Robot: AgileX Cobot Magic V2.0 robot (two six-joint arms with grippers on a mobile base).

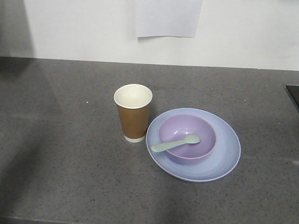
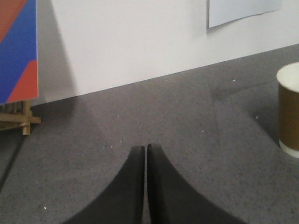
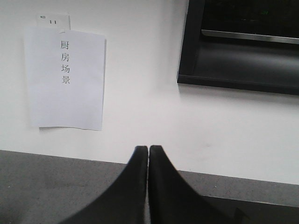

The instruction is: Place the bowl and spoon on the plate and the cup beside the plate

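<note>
Left wrist view: the left gripper (image 2: 145, 148) is clenched empty at bottom centre, the tapered paper cup (image 2: 289, 109) well apart at right edge. The right gripper (image 3: 148, 149) is likewise clenched. On the speckled surface (image 1: 56, 154), a smooth bowl (image 1: 187, 138) holding the spoon (image 1: 175, 143) is seated on the shallow plate (image 1: 224, 158).

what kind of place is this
Probably a staged kitchen test setup, not a home kitchen. A grey speckled counter runs along a plain white wall, set with a plate, bowl and paper cup. The paper sheet taped to the wall reads "kitchen scene" in Chinese.
</note>
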